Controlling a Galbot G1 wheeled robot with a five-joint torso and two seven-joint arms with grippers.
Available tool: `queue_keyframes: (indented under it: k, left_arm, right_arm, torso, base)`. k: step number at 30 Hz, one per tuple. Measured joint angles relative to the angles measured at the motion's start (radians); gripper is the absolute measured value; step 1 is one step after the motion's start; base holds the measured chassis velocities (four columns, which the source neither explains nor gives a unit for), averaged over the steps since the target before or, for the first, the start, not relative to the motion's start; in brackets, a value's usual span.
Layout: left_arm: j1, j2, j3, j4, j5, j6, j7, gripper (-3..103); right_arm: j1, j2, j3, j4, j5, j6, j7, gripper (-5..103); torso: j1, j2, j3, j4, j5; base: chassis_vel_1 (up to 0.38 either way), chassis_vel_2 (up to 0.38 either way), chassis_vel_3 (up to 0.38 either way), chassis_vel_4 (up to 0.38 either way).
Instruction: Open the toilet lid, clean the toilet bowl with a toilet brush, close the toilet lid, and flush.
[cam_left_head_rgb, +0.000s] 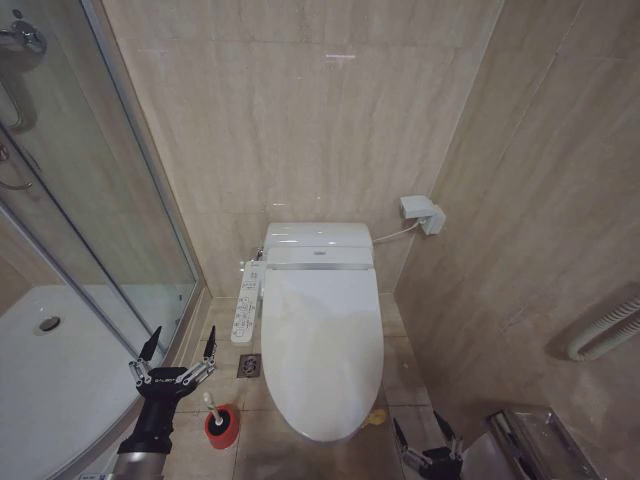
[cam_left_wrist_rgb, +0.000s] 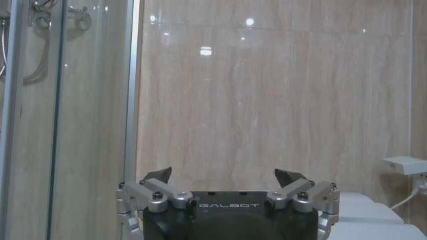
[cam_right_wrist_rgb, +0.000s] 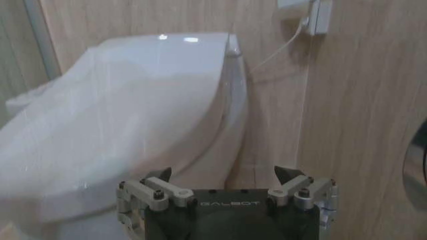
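The toilet lid (cam_left_head_rgb: 322, 345) is down flat over the bowl, glossy white, its front end pointing toward the robot and its hinge end against the white boxy rear unit (cam_left_head_rgb: 318, 243) at the wall. A bit of yellow strap (cam_left_head_rgb: 376, 416) peeks out at the lid's front right edge.

The left gripper (cam_left_head_rgb: 181, 346) is raised in the air over the floor tiles, jaws spread wide with nothing between them. Just below and to the right of those jaws, the toilet brush (cam_left_head_rgb: 213, 408) stands in its red holder cup (cam_left_head_rgb: 222, 427) on the floor, its thin white handle leaning up toward them but not touching. The lid lies off to the right of the left jaws, with the side control panel (cam_left_head_rgb: 247, 303) and a floor drain (cam_left_head_rgb: 249, 365) in between. To the left of those jaws are the glass shower door (cam_left_head_rgb: 95, 200) and the white shower tray (cam_left_head_rgb: 50, 370). In the left wrist view, the left jaws face the beige tiled wall.

The right gripper (cam_left_head_rgb: 426, 437) sits low near the right-hand wall, jaws also spread and holding nothing. The lid's front end is just to the left of the right jaws, close but apart; in the right wrist view, the lid (cam_right_wrist_rgb: 127, 115) rises ahead of and to the side of the right gripper (cam_right_wrist_rgb: 227, 176). A wall socket box (cam_left_head_rgb: 423, 213) with its cable is well beyond, up by the rear unit.
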Motion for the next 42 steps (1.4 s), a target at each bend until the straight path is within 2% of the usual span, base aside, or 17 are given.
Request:
queue_keyframes:
  k: [10, 22, 42]
  left_arm:
    - [0.0, 0.0, 0.0, 0.0, 0.0, 0.0, 0.0, 100]
    - [0.0, 0.0, 0.0, 0.0, 0.0, 0.0, 0.0, 100]
    - [0.0, 0.0, 0.0, 0.0, 0.0, 0.0, 0.0, 100]
  right_arm:
    - [0.064, -0.005, -0.037, -0.094, -0.092, -0.013, 0.016, 100]
    - [0.152, -0.007, -0.057, -0.162, -0.111, -0.033, 0.045, 100]
    - [0.234, -0.014, -0.063, -0.26, -0.107, -0.028, 0.034, 100]
  torso:
    - [0.0, 0.0, 0.0, 0.0, 0.0]
    - [0.0, 0.0, 0.0, 0.0001, 0.0]
    - [0.0, 0.0, 0.0, 0.0, 0.0]
  base:
    - [0.0, 0.0, 0.0, 0.0]
    - [0.0, 0.0, 0.0, 0.0]
    - [0.0, 0.0, 0.0, 0.0]
